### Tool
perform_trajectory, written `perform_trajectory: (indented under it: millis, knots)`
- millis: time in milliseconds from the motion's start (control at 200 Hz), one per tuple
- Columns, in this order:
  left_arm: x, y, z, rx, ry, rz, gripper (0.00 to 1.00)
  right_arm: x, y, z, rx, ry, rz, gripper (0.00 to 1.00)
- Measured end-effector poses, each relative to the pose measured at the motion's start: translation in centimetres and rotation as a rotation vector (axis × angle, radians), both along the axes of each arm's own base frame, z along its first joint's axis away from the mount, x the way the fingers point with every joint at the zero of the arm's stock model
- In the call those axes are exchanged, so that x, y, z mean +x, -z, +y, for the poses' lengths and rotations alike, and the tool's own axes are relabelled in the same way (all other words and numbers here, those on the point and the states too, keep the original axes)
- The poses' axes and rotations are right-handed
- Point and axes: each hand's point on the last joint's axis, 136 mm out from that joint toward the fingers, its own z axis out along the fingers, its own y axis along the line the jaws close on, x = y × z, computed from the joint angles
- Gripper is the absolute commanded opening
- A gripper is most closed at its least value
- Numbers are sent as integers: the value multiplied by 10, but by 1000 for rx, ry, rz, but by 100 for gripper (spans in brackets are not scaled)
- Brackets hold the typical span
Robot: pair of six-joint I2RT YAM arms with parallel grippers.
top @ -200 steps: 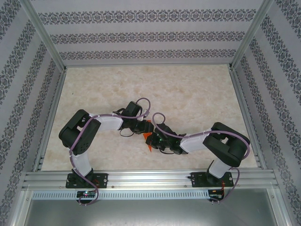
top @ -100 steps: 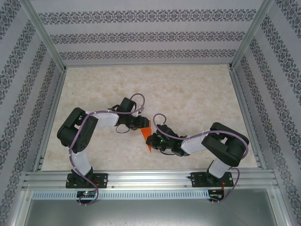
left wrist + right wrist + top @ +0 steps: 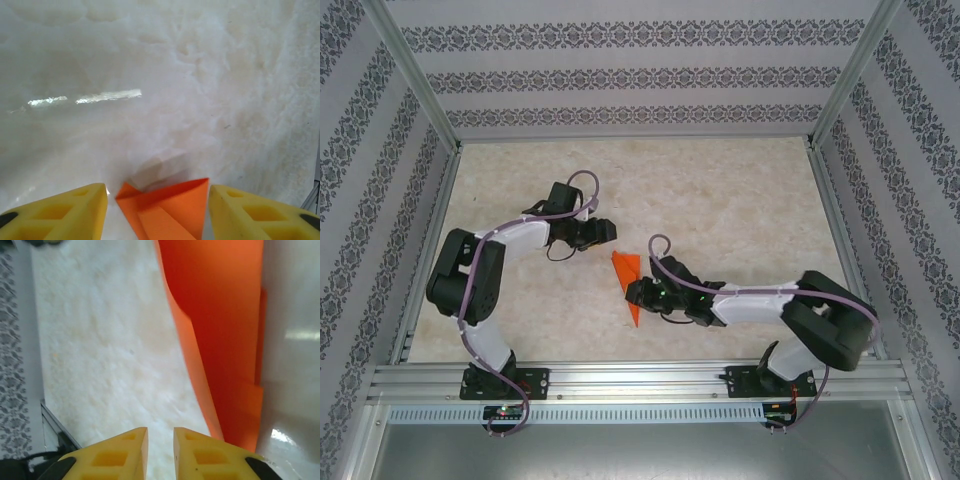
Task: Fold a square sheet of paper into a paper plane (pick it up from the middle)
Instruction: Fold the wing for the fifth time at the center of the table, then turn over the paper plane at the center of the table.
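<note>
A pale, marble-patterned bench (image 3: 740, 200) sits inside an aluminium frame with patterned paper on the walls. The paper plane (image 3: 623, 270) lies flat on the bench in front of the two arm bases. It is a slim orange dart, lengthwise near to far, with a little tilt.

The right gripper (image 3: 636, 293) hovers just above the near half of the paper plane, coming in from its right side. In the right wrist view the yellow fingers (image 3: 125, 450) stand a narrow slit apart with bare bench showing through. The orange paper runs alongside the outer face of one finger, not between the two.

Just past the far tip of the paper plane, slightly to its left, hangs the left gripper (image 3: 604, 232). In the left wrist view its fingers (image 3: 75, 210) are spread wide. The folded orange end shows in the gap with a strip of bench on each side, so neither finger touches it.
</note>
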Motion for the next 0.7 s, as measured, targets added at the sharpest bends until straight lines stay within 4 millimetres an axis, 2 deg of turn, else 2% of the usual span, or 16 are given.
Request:
perform_trajectory:
  millis: [65, 140, 295, 380, 555, 699]
  knots:
    - [-6, -12, 4, 40, -14, -16, 63, 12, -10, -14, -20, 55, -39, 30]
    - [-17, -20, 4, 116, -18, -25, 65, 23, -13, -31, -59, 108, -60, 31]
    - [-54, -13, -16, 328, 53, -17, 69, 33, 0, -61, -155, 186, -52, 34]
    - [-66, -7, -24, 437, 85, -11, 72, 31, 9, -71, -184, 203, -42, 36]
    - [-71, 6, -20, 572, 76, 10, 78, 20, 25, -83, -224, 204, -16, 37]
    - [-71, 8, -27, 599, 88, 15, 78, 20, 30, -78, -219, 188, -10, 39]
